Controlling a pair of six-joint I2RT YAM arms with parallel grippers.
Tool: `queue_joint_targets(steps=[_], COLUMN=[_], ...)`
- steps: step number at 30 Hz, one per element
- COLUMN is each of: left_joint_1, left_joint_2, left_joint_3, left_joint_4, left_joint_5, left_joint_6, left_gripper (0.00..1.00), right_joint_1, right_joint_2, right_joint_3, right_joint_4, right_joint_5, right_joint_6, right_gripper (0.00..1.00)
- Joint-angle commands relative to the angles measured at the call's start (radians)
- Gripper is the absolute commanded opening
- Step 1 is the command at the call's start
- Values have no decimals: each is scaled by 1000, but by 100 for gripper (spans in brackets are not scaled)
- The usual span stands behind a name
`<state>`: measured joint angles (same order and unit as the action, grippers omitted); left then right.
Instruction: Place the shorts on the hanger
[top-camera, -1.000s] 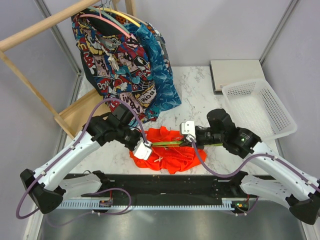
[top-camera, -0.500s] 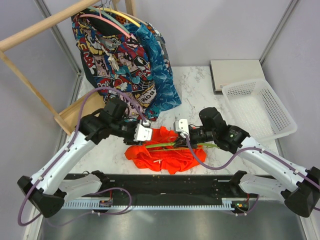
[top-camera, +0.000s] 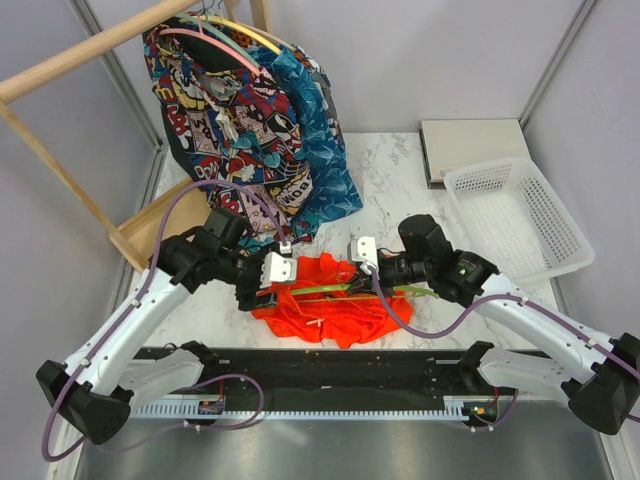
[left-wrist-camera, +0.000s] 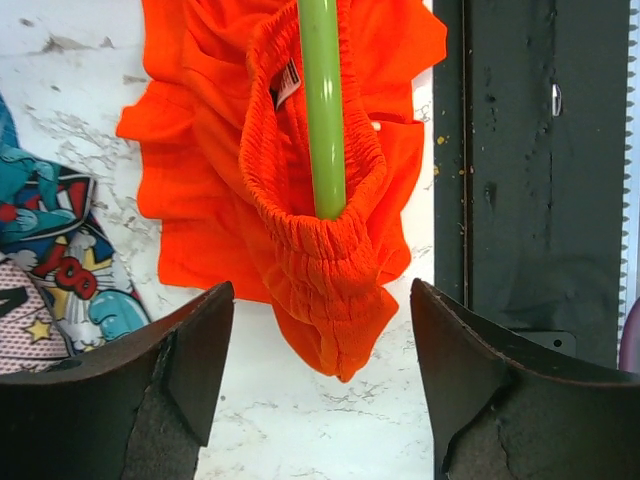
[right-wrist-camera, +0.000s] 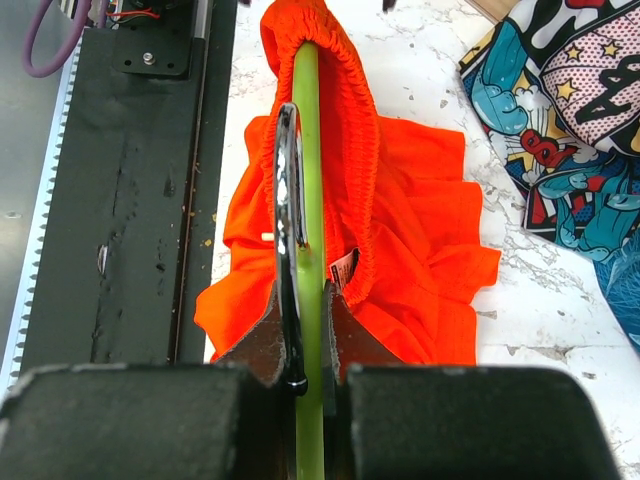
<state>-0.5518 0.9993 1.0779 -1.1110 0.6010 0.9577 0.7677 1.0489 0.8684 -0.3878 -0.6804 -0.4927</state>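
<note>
The orange-red shorts (top-camera: 322, 308) lie bunched on the marble near the front edge. The lime-green hanger (top-camera: 335, 289) runs through their elastic waistband. In the left wrist view, the waistband (left-wrist-camera: 330, 235) wraps over the end of the hanger's arm (left-wrist-camera: 322, 110). My left gripper (top-camera: 262, 284) is open just left of the shorts, its fingers either side of the waistband end (left-wrist-camera: 320, 285) without touching it. My right gripper (top-camera: 366, 268) is shut on the hanger (right-wrist-camera: 308, 150) beside its metal hook (right-wrist-camera: 287, 180), with the shorts (right-wrist-camera: 410, 240) draped along the arm.
A comic-print garment (top-camera: 225, 110) and a blue patterned one (top-camera: 322, 150) hang from a wooden rack (top-camera: 90, 50) at the back left. A white basket (top-camera: 515, 215) and a grey slab (top-camera: 470, 145) sit at the right. A black base strip (top-camera: 330, 365) lines the near edge.
My left gripper has opened, let go of the shorts' waistband and drawn back to the left. The right gripper carried the hanger slightly left, then held still.
</note>
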Motion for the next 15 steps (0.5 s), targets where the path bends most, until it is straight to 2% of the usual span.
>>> queue_joint_targets(steps=[1,4,7,10,11,13,14,15], left_joint_1=[-5,-54,-62,-65,-69,-71,-69,-69], left_joint_2=[16,48,82,91,97,99,94,90], left_joint_3=[-45,-76,-73,-65,-65,-73,-76,-82], left_joint_4=[114,164,198,226,232,235,243,244], left_joint_5=[-1,-26,-9,31,34,25,11,-13], left_joint_6=[-73,-83,-126,-175,-181,-200,-209,-220], left_gripper=[78,77,68,50,32,9,2,2], right_joint_1=[-4,-2,-2,-2,-4,-2,-2,-2], right_joint_2=[-4,-4,-1,6,8,10,7,5], right_joint_3=[53,60,69,75,76,84,87,89], right_joint_4=[96,110,119,139,148,164,162,156], right_joint_5=[-57,-54,-51,-47,-45,-31,-24,5], right_joint_6=[19,28,25,39,55,75,83,115], right_gripper=[0,0,0,0,0,0,0,13])
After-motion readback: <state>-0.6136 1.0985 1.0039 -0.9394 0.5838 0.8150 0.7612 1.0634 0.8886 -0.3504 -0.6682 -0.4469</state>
